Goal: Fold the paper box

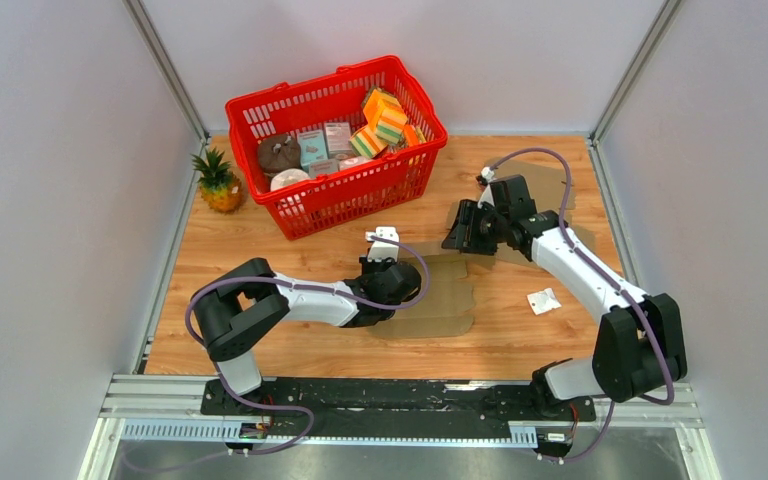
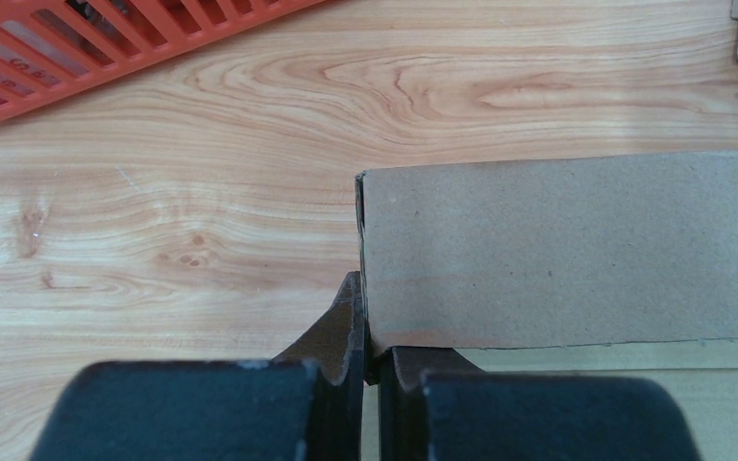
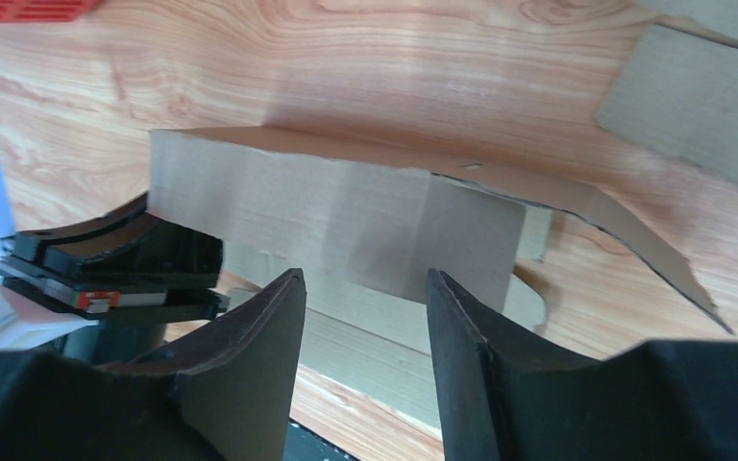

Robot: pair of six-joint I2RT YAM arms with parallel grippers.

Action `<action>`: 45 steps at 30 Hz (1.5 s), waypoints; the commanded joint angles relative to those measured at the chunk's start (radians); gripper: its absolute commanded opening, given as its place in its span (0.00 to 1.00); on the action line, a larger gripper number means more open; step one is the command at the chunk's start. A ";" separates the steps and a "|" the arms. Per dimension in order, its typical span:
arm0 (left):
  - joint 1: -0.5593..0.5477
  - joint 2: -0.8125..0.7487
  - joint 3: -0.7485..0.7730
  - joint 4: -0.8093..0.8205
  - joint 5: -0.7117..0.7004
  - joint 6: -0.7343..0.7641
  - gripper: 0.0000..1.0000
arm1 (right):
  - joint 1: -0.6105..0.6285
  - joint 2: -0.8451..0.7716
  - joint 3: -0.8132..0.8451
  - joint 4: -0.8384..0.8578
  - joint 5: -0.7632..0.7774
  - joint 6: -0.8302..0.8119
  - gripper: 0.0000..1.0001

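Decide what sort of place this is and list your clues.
Probably a robot lab test cell: two white-and-black robot arms bolted at a wooden table, plain grey enclosure walls, and staged props like the red plastic basket.

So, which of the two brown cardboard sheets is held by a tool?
The middle brown cardboard sheet: the left tool is shut on its raised flap. The other sheet, back right, lies ungripped.
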 commanded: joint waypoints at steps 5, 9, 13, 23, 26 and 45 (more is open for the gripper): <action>0.006 -0.036 -0.013 -0.018 0.025 0.004 0.00 | -0.063 0.022 -0.079 0.237 -0.177 0.152 0.47; 0.004 -0.039 -0.014 -0.015 0.030 0.007 0.00 | -0.069 0.054 -0.080 0.236 -0.200 0.152 0.49; 0.004 -0.039 -0.014 -0.014 0.034 0.007 0.00 | -0.075 0.062 -0.109 0.295 -0.250 0.193 0.49; 0.006 -0.053 -0.028 0.003 0.050 0.007 0.00 | -0.125 0.063 -0.275 0.577 -0.330 0.425 0.21; 0.004 -0.056 -0.031 0.002 0.051 0.007 0.00 | -0.140 0.077 -0.335 0.694 -0.355 0.501 0.00; 0.004 -0.050 -0.031 -0.001 0.059 -0.006 0.00 | -0.128 -0.257 -0.494 0.399 0.167 0.112 0.09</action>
